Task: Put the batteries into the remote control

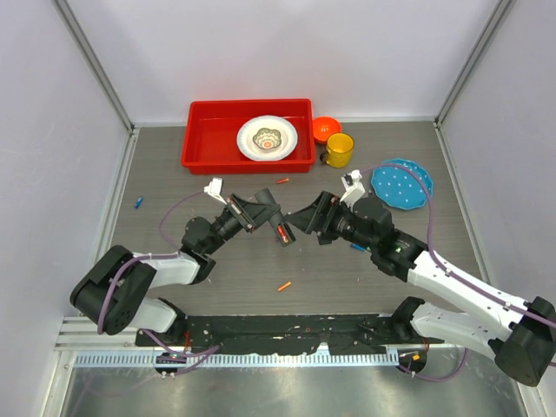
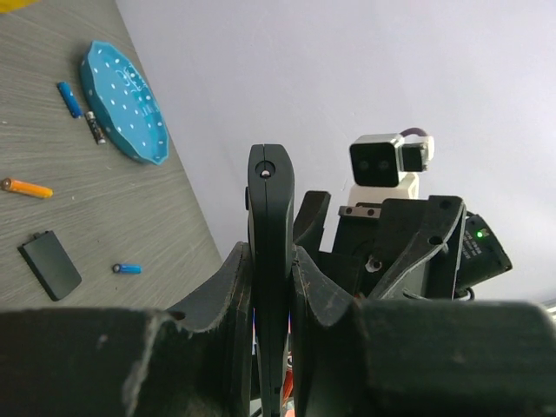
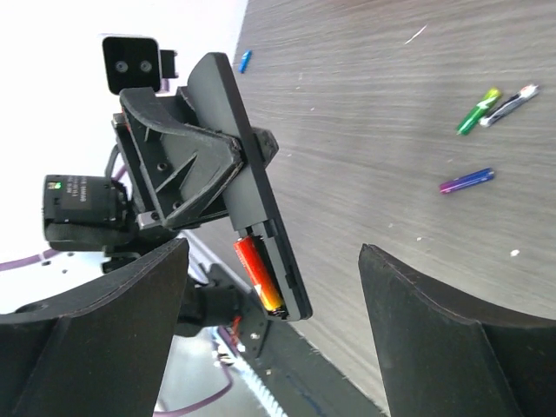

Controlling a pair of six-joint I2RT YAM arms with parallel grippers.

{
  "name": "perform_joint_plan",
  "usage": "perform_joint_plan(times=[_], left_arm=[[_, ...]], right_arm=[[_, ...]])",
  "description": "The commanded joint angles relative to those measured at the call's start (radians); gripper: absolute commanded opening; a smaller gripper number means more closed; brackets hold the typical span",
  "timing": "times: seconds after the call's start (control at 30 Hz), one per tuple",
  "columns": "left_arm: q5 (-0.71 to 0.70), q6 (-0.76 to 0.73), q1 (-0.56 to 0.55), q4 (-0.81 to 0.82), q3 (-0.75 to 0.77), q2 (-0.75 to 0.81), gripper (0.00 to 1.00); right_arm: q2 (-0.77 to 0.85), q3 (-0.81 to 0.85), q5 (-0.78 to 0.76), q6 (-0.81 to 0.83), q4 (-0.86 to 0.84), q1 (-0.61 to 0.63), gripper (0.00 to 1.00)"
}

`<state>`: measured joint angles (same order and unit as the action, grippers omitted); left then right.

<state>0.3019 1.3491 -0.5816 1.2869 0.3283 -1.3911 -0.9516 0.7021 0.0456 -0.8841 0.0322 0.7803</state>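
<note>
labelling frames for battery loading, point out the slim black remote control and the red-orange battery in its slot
slim black remote control (image 3: 252, 187): right wrist view, middle of its body
red-orange battery (image 3: 259, 274): right wrist view, middle of its wrapper

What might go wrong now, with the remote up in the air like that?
1. The red-orange battery sits in the open slot of the remote control, with the cover lying on the table, so it might slip out.
2. The left fingers hold the remote in the air; a push from the open right fingers close by might twist it loose.
</note>
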Motion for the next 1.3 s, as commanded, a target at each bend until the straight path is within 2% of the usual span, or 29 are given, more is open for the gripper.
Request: perform_joint_plan(times=[0.0, 0.23, 0.53, 1.27], left_arm=[[-0.018, -0.031, -0.003, 0.259, 0.046, 0.027, 0.00], [-0.012, -0.031, -0.003, 0.259, 0.057, 0.021, 0.00], [-0.006, -0.034, -0.003, 0.259, 0.055, 0.027, 0.00], [0.000, -0.030, -0.003, 0.259, 0.051, 0.029, 0.00]], right_arm=[[0.004, -0.019, 0.167, -0.127, -0.187, -0.026, 0.85], [-0.045, -0.015, 0.208, -0.131, -0.190, -0.029, 0.85], [-0.062, -0.010, 0.158, -0.119, -0.143, -0.030, 0.84], [-0.142, -0.007, 0.181, -0.133, -0.189, -0.046, 0.79]])
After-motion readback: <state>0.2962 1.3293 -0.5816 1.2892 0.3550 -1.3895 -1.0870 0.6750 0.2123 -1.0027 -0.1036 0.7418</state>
